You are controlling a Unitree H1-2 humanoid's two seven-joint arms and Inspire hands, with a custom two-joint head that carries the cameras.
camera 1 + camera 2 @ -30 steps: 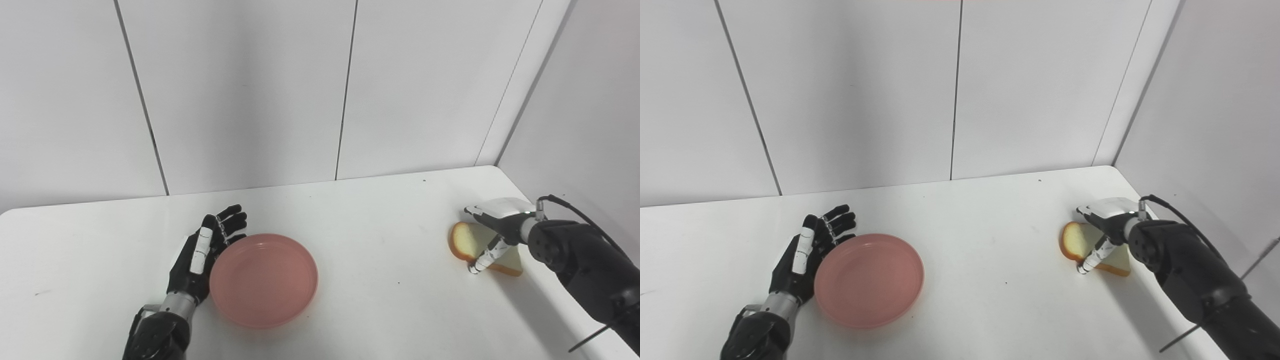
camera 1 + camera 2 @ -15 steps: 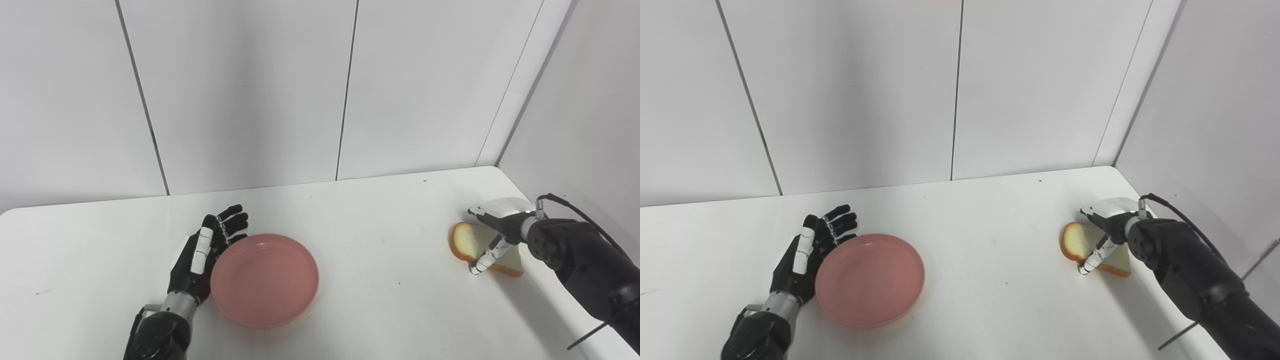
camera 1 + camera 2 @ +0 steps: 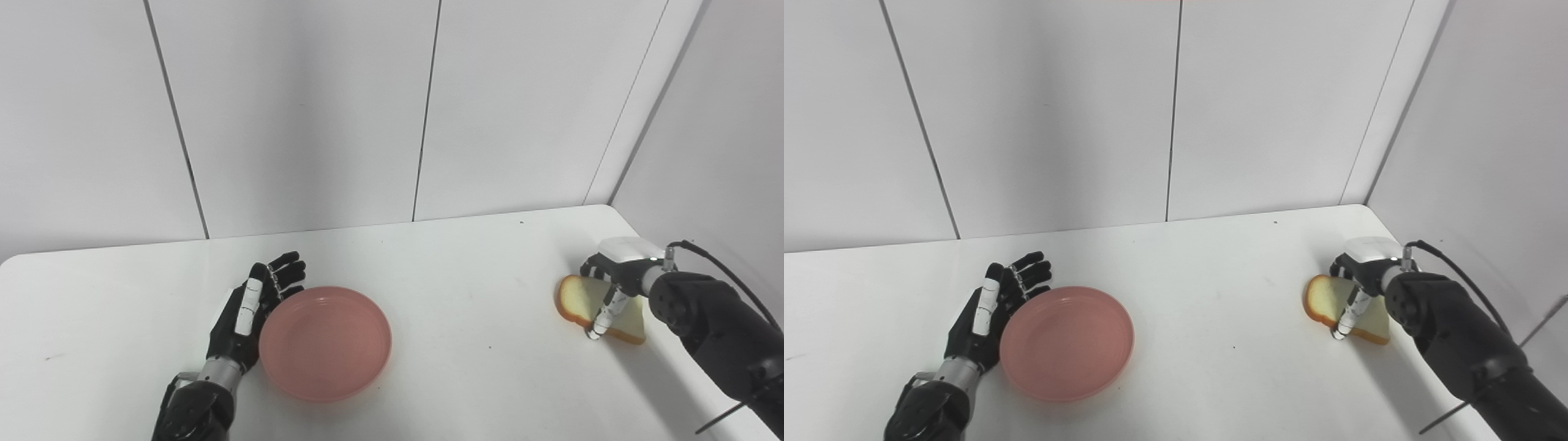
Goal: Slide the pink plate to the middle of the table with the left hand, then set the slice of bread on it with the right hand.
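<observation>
The pink plate (image 3: 324,343) lies flat on the white table (image 3: 465,275), left of the middle. My left hand (image 3: 248,315) stands on edge against the plate's left rim, open, with the fingers stretched out. The slice of bread (image 3: 576,300) lies at the right side of the table. My right hand (image 3: 615,269) is over its far edge, with the fingers curled down behind it and the thumb (image 3: 603,312) laid across its top. The bread still rests on the table. It also shows in the right eye view (image 3: 1323,303).
White wall panels close off the back and the right side of the table. The table's right edge runs close behind the bread. A black cable (image 3: 723,269) loops over my right wrist.
My right hand's fingers have curled down from stretched out and closed on the bread's far edge. The bread has shifted slightly right. The left hand and plate have barely moved.
</observation>
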